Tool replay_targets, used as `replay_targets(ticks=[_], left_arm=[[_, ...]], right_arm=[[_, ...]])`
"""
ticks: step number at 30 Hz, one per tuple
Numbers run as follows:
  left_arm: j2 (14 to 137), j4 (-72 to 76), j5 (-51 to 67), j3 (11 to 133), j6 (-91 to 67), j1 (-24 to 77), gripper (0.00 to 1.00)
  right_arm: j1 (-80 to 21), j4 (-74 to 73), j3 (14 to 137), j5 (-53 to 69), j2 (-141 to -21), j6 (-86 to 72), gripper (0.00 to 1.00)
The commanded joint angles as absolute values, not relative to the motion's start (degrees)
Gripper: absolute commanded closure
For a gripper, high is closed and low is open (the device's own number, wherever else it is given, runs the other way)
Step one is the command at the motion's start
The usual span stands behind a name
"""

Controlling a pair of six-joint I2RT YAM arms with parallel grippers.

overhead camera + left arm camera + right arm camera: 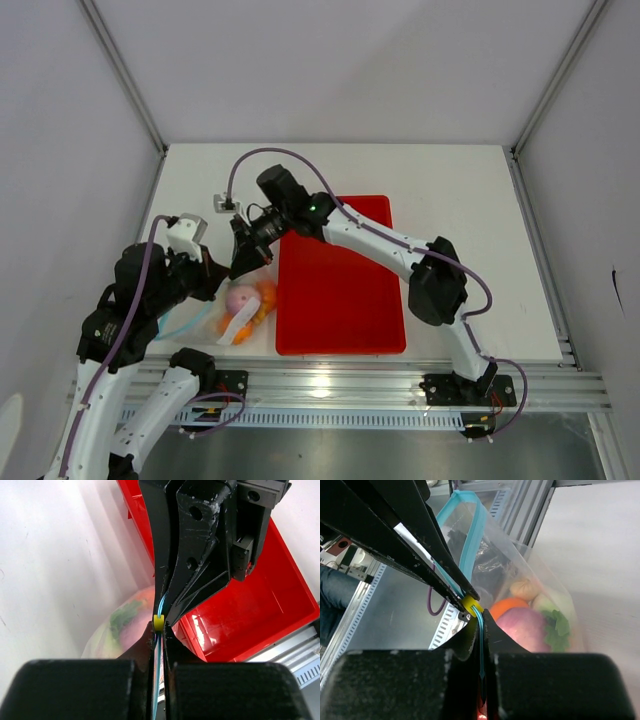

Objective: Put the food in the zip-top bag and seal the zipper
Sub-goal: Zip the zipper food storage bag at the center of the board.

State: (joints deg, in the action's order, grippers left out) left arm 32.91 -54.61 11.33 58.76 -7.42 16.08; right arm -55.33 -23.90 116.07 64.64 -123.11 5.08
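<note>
The clear zip-top bag (238, 312) hangs at the table's front left with the food inside. In the right wrist view I see the purple onion (524, 625), an orange piece (506, 606), the garlic (525, 587) and the radish's green stem (556, 626) through the plastic. My left gripper (218, 276) and right gripper (244, 264) meet tip to tip at the bag's mouth. Each is shut on the blue zipper strip (158, 652), which also shows in the right wrist view (481, 645). A yellow slider (158, 622) sits on the strip between the two sets of fingertips.
The red tray (340, 285) lies just right of the bag, with nothing visible in it. A small white wrist camera sits behind the grippers. The table's front edge and the aluminium rail (330, 385) are close below the bag.
</note>
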Motion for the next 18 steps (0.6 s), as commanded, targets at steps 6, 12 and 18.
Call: replay_targets(ticks=[6,12,18], left_arm=[[31.9,-54.8,8.4,61.1,-7.2,16.0,1.0],[29.9,-56.5,5.5,61.6,-8.5,16.0,1.0],[28.7,-58.6,5.0,62.4,-9.1,16.0,0.99]], right_arm=[[-54.5,-2.4,107.1,56.3,-117.5,-6.0,1.0],[-51.2,16.5,98.4,53.2,-114.3,-18.8,1.0],[-48.5,24.4,94.7,48.4,-113.6,-25.2,1.0]])
